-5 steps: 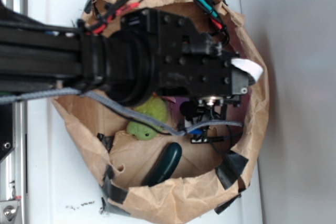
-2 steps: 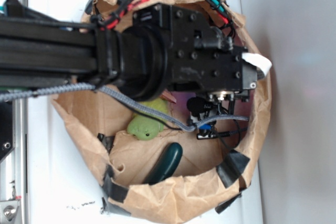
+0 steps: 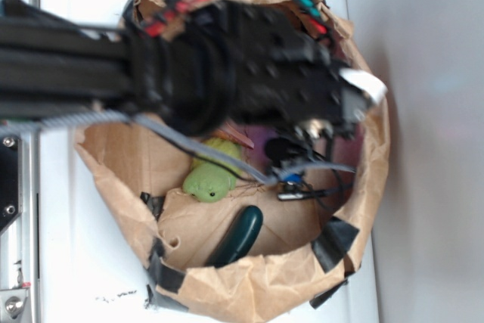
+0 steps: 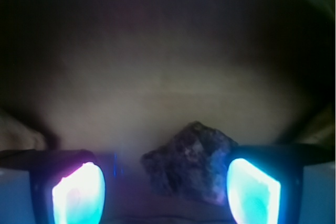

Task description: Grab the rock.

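Pre-grasp: the gripper [image 4: 165, 192] is released, its fingers [image 4: 79, 195] straddling the rock [image 4: 189, 163] at lower centre; next, close squarely on it.

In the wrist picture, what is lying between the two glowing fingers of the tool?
The rock lies between the two fingers, nearer the right-hand one in the image. Nothing else shows there, only the brown floor behind. Contact cannot be told.

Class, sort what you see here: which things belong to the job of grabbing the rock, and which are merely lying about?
Belongs to the job:
rock
gripper, open around it

Lying about:
green plush toy
dark green elongated object
paper bag holding them
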You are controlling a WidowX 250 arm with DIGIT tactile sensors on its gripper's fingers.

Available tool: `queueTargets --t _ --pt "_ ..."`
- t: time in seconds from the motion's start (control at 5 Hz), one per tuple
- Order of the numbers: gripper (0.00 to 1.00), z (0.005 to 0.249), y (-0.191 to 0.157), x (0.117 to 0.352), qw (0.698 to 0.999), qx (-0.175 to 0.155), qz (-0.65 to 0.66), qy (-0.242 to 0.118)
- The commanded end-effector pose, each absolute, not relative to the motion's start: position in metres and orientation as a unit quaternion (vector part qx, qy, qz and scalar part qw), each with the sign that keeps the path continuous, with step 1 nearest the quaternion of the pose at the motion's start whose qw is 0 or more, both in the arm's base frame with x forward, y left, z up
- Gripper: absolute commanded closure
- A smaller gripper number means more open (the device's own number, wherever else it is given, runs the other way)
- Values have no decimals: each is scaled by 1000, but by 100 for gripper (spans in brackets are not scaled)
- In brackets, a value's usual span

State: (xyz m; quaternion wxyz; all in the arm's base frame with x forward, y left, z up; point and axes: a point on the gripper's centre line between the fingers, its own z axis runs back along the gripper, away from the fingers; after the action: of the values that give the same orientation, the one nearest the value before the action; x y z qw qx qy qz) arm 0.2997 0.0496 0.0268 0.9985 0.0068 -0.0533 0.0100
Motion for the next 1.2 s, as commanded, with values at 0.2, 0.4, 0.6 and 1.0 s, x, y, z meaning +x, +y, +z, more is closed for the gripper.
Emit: queueTargets --t 0.2,0.4,0.6,1.0 --pt "0 70 65 305 994 -15 16 -109" --pt "0 58 63 317 995 -4 24 -94" --pt "0 39 55 326 996 15 17 -82" --pt "0 11 33 335 998 0 6 -68"
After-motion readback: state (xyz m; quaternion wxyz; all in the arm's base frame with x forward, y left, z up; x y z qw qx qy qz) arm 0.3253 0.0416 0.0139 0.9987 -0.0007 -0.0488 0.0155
